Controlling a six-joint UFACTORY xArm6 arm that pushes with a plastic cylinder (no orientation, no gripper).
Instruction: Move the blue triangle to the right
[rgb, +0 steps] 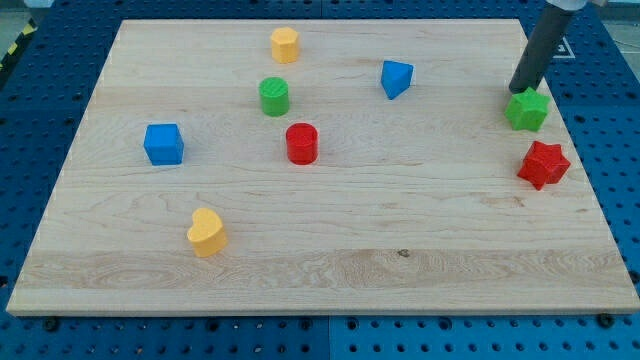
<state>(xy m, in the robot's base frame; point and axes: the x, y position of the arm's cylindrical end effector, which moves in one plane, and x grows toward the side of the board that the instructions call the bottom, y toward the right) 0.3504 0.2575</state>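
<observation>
The blue triangle (396, 78) lies on the wooden board (320, 280) in the upper middle-right. My tip (517, 91) is at the view's far right, touching the upper left side of a green star block (527, 110). The tip is well to the right of the blue triangle, about 120 pixels away, at nearly the same height in the view.
A red star block (543, 165) lies below the green star. A yellow hexagon block (285, 45), a green cylinder (274, 96), a red cylinder (302, 143), a blue cube (163, 144) and a yellow heart block (207, 232) lie to the left.
</observation>
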